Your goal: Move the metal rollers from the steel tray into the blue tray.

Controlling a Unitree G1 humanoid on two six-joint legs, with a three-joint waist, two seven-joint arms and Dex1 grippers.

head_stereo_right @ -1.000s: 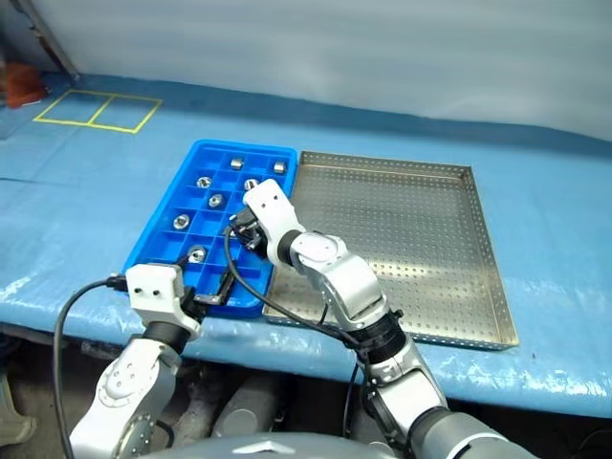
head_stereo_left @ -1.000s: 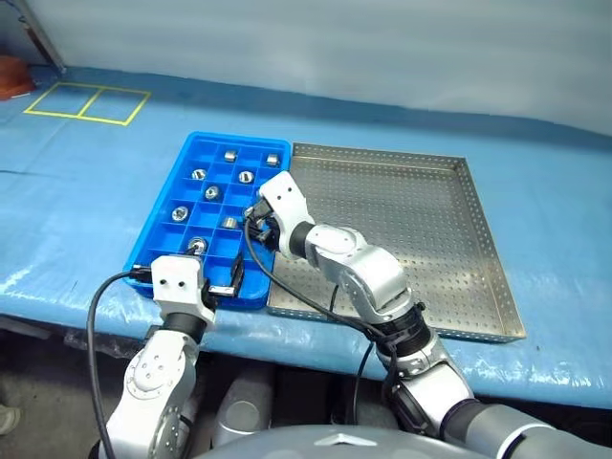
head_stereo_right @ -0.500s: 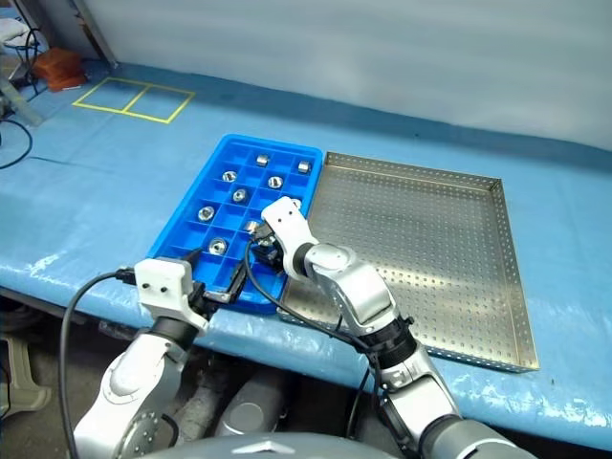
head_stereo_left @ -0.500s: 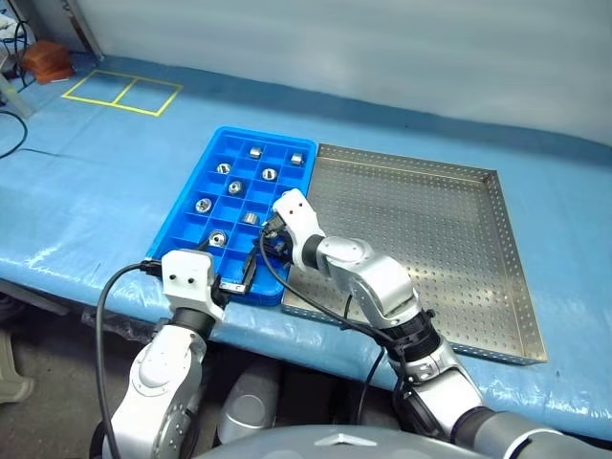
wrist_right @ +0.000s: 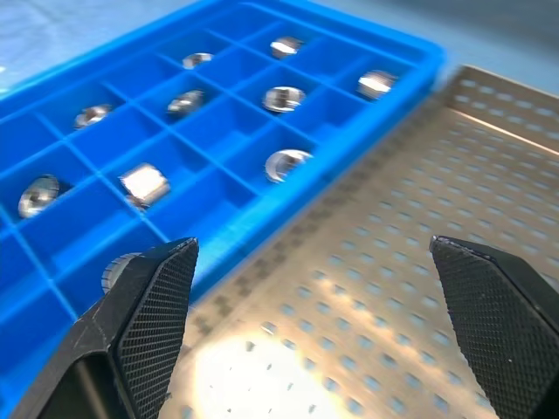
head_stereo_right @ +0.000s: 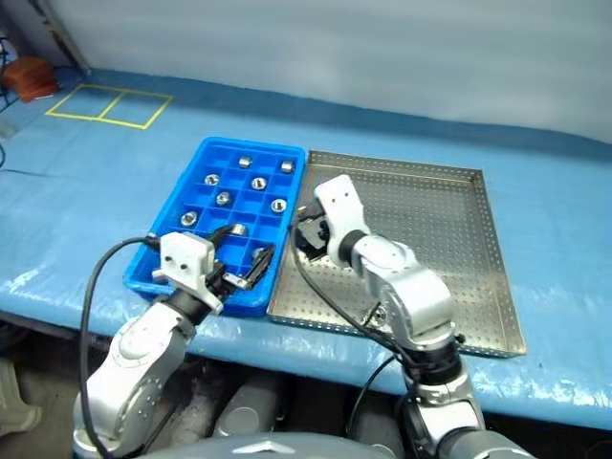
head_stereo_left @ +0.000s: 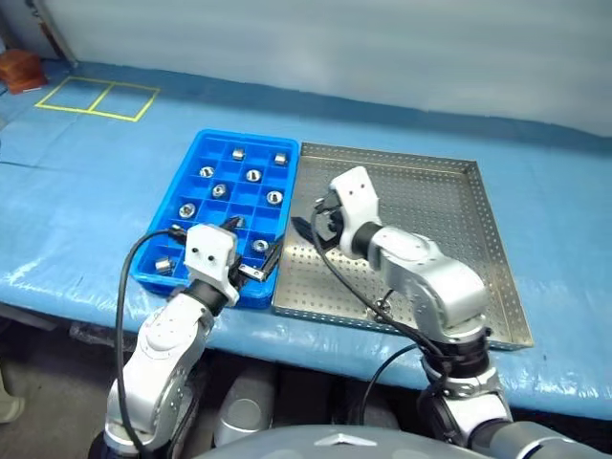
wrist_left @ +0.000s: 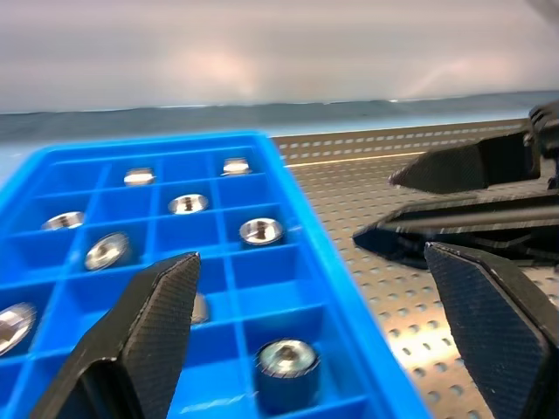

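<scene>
Blue plastic sheeting covers the table [head_stereo_left: 76, 191]; on it the blue tray [head_stereo_left: 196, 158] lies touching the left rim of the steel tray [head_stereo_left: 449, 229]; the metal rollers [head_stereo_left: 253, 175] sit singly in the blue tray's square compartments, and the perforated floor of the steel tray shows one more near its front edge, partly behind the right arm; the left pincer [head_stereo_left: 254, 266] hangs over the near right corner of the blue tray, its fingers [wrist_left: 148, 327] spread wide and holding nothing; the right pincer [head_stereo_left: 311, 228] hangs over the left part of the steel tray, just beside the blue tray's edge, its fingers [wrist_right: 144, 327] likewise wide apart and empty; yellow tape squares [head_stereo_left: 96, 98] mark the table far left.
</scene>
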